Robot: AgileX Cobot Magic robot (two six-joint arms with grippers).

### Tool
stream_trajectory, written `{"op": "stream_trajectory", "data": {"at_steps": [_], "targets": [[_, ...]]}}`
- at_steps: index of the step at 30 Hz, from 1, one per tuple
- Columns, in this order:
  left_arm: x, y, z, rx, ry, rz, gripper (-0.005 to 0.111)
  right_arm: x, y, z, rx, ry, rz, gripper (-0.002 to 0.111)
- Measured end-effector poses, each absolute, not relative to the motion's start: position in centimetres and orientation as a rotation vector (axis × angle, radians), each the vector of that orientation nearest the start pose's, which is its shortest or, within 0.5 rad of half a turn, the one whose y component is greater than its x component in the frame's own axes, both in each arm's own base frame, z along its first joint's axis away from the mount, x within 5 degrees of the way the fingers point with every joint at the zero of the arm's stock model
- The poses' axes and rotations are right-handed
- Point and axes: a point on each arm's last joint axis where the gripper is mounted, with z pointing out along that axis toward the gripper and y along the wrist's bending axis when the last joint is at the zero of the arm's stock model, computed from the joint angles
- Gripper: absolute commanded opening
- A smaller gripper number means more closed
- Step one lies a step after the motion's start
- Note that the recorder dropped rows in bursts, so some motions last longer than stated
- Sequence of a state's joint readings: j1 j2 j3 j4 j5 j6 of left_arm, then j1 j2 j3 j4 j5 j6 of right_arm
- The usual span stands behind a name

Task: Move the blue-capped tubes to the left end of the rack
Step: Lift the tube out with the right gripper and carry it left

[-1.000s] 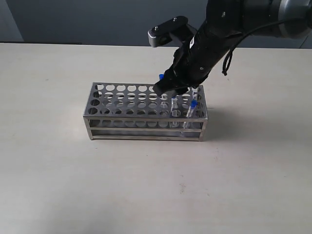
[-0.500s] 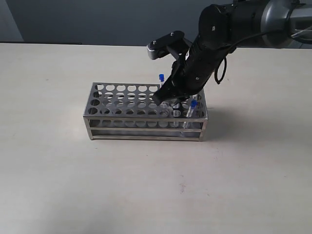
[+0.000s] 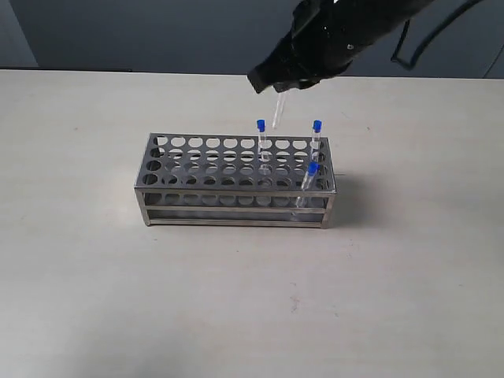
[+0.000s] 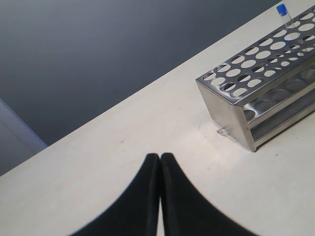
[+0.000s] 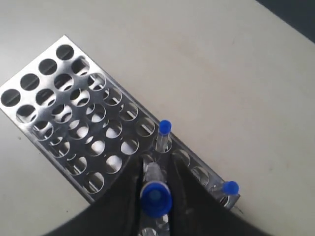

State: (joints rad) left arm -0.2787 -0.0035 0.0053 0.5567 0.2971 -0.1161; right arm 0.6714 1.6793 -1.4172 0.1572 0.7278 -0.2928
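Note:
The steel rack [image 3: 205, 161] stands mid-table. Three blue-capped tubes stand in its right part: one at the back [image 3: 261, 135], one at the back right corner [image 3: 316, 134], one leaning at the front right [image 3: 309, 179]. My right gripper [image 3: 277, 88] hovers above the rack, shut on a fourth blue-capped tube [image 3: 277, 113] that hangs clear of the holes. In the right wrist view this tube's cap [image 5: 155, 198] sits between the jaws of the right gripper [image 5: 155, 157], over the rack [image 5: 74, 113]. My left gripper [image 4: 160, 156] is shut and empty, over bare table beside the rack's left end [image 4: 224, 110].
The rack's left and middle holes [image 3: 177, 153] hold nothing. Pale tabletop [image 3: 236, 299] surrounds the rack on all sides. A dark wall runs behind the table's far edge [image 3: 118, 69].
My right gripper closed on a tube near the rack's right end, then rose, pulling the tube out of its hole. The three other tubes stayed put.

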Motion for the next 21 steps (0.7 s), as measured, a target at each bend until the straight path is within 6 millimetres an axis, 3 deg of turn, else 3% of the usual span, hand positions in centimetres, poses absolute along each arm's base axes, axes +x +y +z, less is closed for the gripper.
{"op": "stream_trajectory", "data": {"at_steps": [7, 11, 17, 21], "targets": [[5.6, -0.1, 18.9, 0.489, 1.674, 0.239, 0.001, 28.9, 26.3, 33.0, -1.113, 2.125, 0.405, 0.000], [5.6, -0.1, 18.9, 0.489, 1.674, 0.239, 0.001, 29.4, 29.0, 31.8, -1.223, 2.081, 0.438, 0.000], [5.6, -0.1, 18.9, 0.489, 1.674, 0.239, 0.001, 30.3, 35.2, 29.9, -1.428, 2.067, 0.474, 0.000], [5.6, -0.1, 18.9, 0.489, 1.674, 0.239, 0.001, 31.2, 37.5, 29.0, -1.490, 2.070, 0.483, 0.000]]}}
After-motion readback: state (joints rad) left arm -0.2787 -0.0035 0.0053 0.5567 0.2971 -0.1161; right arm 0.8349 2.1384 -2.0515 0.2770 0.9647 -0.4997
